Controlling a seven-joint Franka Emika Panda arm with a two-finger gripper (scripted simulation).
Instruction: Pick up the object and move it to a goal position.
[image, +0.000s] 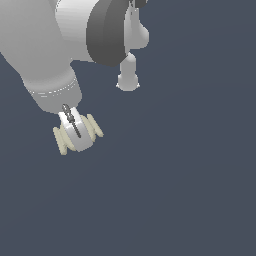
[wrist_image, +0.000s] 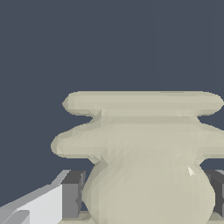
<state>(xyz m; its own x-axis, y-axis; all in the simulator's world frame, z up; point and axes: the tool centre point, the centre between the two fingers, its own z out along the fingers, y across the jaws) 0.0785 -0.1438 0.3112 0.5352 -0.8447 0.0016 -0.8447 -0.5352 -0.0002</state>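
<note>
The object (image: 60, 141) is a small cream ribbed spool. In the exterior view its discs stick out on both sides of my gripper (image: 76, 131), which comes down over its middle. The wrist view shows the object (wrist_image: 140, 140) close up, with two wide discs above a rounded body. That body fills the gap between the gripper (wrist_image: 144, 195)'s dark fingers (wrist_image: 72, 194), and both pads touch its sides. The gripper is shut on the object. I cannot tell whether the object rests on the ground or hangs above it.
The arm's thick grey and white links (image: 75, 30) fill the upper part of the exterior view's left. A white part of the arm (image: 128, 75) hangs near the top centre. Everything else is plain dark blue-grey ground (image: 190, 175).
</note>
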